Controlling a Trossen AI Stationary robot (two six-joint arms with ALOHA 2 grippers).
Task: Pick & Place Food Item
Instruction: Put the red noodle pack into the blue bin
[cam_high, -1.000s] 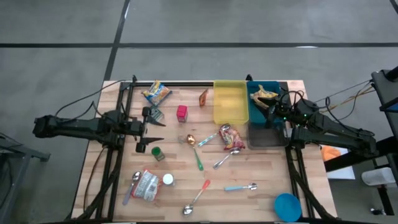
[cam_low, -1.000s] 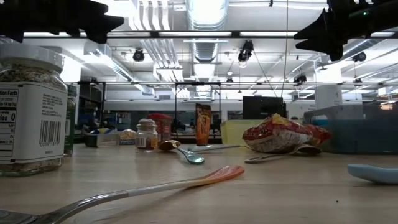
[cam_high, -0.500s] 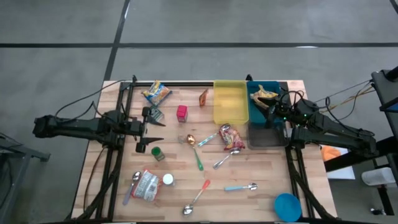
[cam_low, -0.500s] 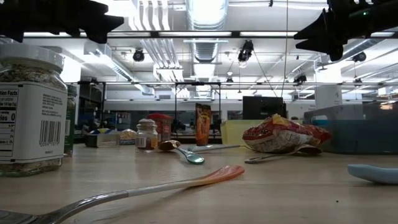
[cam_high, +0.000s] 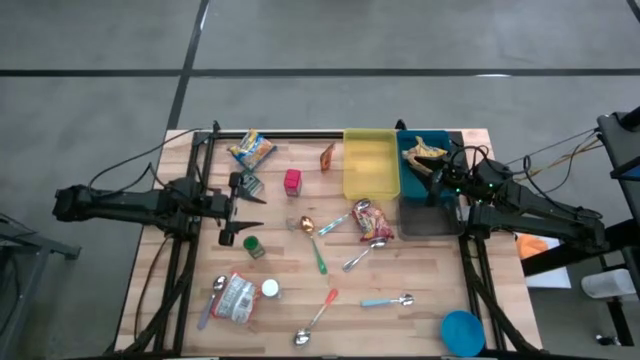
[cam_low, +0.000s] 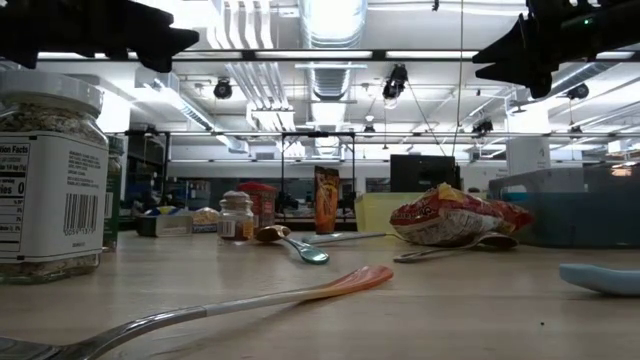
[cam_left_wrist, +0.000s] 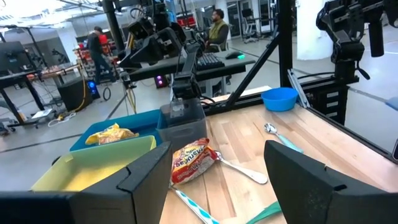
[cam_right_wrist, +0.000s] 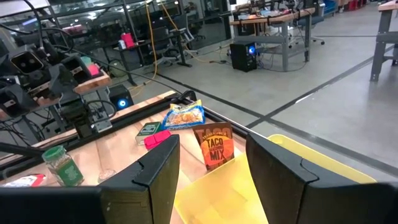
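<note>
A: From above, where is the food item?
B: The red snack bag (cam_high: 372, 221) lies just beside the yellow bin (cam_high: 371, 166), toward the table's middle, a spoon (cam_high: 364, 253) touching it. The left gripper (cam_high: 243, 209) hovers well apart from the bin, fingers spread, empty. The right gripper (cam_high: 437, 180) hangs over the blue bin (cam_high: 428, 222), parted, holding nothing.

A: At table level?
B: The bag (cam_low: 448, 220) sits puffed and crinkled.

A: The left wrist camera?
B: The bag (cam_left_wrist: 192, 161) looks light, soft, slippery; I'd pinch a crimped end.
</note>
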